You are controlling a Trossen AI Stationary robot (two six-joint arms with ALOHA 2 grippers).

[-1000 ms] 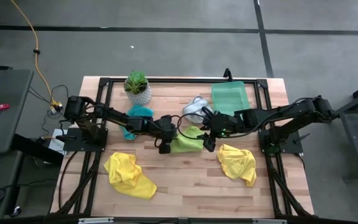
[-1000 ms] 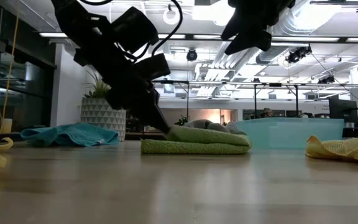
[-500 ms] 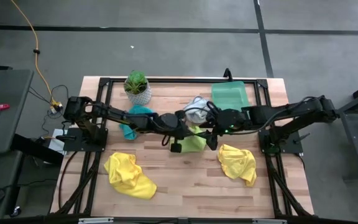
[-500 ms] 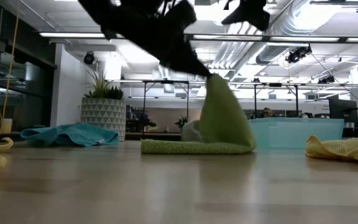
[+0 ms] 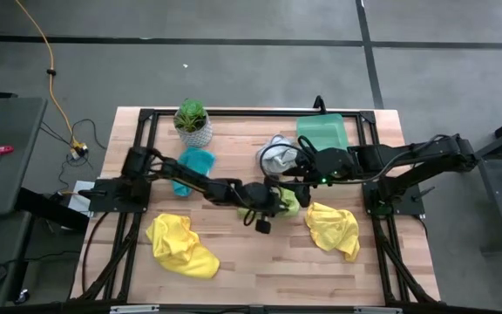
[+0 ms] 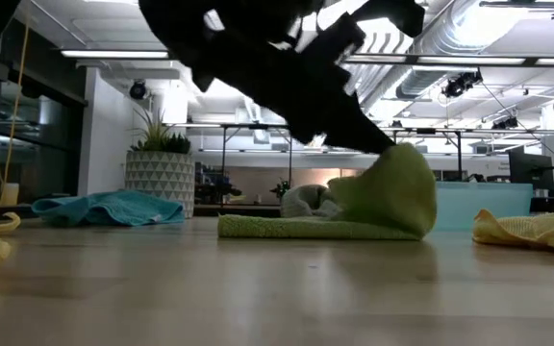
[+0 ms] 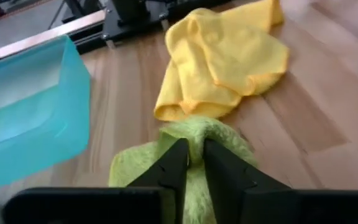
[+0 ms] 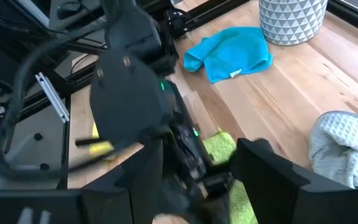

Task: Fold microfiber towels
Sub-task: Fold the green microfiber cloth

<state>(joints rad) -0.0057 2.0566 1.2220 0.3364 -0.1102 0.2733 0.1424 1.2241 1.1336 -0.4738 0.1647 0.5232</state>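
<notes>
A lime green towel [image 5: 288,203] lies at the table's middle. My left gripper [image 5: 274,202] reaches in from the table's left and is shut on a raised part of it. In the low view the towel's lower layer [image 6: 296,228] lies flat while the held part [image 6: 402,183] arches over its right end. My right gripper [image 5: 296,177] hangs open above the towel's far side, with nothing between its fingers [image 8: 263,165]. My left gripper pinches a bunched fold of the lime green towel [image 7: 196,132] between its two fingers [image 7: 174,163]. The fingers slant down, coming from the table's left. The held part stands raised and curled over, and the rest of the towel lies on the table.
A yellow towel [image 5: 181,246] lies crumpled at the near left and another [image 5: 334,227] at the near right. A teal towel [image 5: 192,167], a potted plant [image 5: 193,120], a grey-white towel [image 5: 273,153] and a green tray [image 5: 322,133] sit along the far side.
My left gripper has gone toward the table's right edge, first lifting the green towel's left part and then carrying it over to the towel's right end, so the towel stands folded over. The bottom layer has stayed in place. My right gripper has risen a little.
</notes>
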